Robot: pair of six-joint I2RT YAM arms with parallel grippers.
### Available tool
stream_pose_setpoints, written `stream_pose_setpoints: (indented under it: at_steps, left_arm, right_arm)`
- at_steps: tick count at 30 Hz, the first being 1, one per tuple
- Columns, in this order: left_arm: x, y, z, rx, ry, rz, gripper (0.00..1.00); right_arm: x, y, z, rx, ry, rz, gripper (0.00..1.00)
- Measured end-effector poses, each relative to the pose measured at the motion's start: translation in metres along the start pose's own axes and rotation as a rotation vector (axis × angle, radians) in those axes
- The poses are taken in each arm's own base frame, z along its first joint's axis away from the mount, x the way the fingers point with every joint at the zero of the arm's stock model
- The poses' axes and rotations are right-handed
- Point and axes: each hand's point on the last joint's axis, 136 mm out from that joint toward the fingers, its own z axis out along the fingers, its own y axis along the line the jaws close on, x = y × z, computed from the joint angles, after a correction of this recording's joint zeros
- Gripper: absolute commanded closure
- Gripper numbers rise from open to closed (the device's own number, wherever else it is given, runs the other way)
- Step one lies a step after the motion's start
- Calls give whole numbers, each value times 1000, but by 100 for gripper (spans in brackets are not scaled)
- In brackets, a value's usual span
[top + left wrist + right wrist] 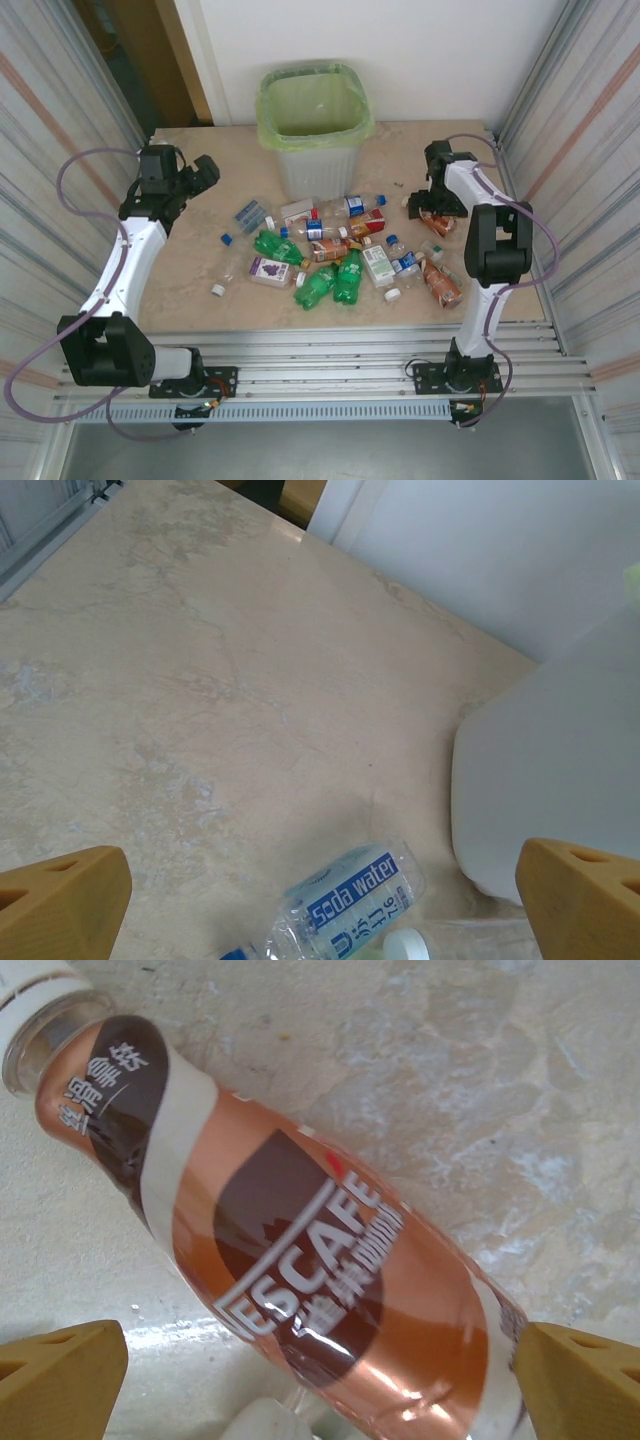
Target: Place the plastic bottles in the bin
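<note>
Though cropped, brown bottle (300,1250) beneath wide right end effector (320,1385); left end effector (320,905) wide too.

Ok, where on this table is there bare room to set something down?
Bare: the left side of the table between the left gripper and the plastic bottles, the far corners beside the bin, and the near strip. Crowded: the middle, from the bin's front across to the right gripper.

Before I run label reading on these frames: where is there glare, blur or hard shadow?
Right wrist: white glare streaks low on the coffee bottle, lettering legible. Left wrist: soda water bottle sharp, the bin wall soft and pale. Top external: even light, faint shadows, the plastic bottles too small to read.
</note>
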Motion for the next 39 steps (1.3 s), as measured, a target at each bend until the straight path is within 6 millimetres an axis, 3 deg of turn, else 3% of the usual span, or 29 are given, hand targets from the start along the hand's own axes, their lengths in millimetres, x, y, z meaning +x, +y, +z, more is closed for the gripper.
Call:
stream_pose_setpoints:
  at_steps: [9, 16, 28, 39]
  left_arm:
    - [3, 6, 2, -11, 7, -8, 1]
    - [2, 11, -3, -16, -2, -15, 1]
    - [-4, 13, -13, -9, -24, -23, 1]
    - [1, 21, -17, -22, -22, -30, 1]
  right_arm:
    - [-6, 1, 18, 20, 32, -15, 2]
    - [-11, -2, 27, -7, 45, 15, 22]
    - [-17, 3, 40, -76, 67, 52, 43]
    - [-36, 0, 41, -87, 34, 87, 81]
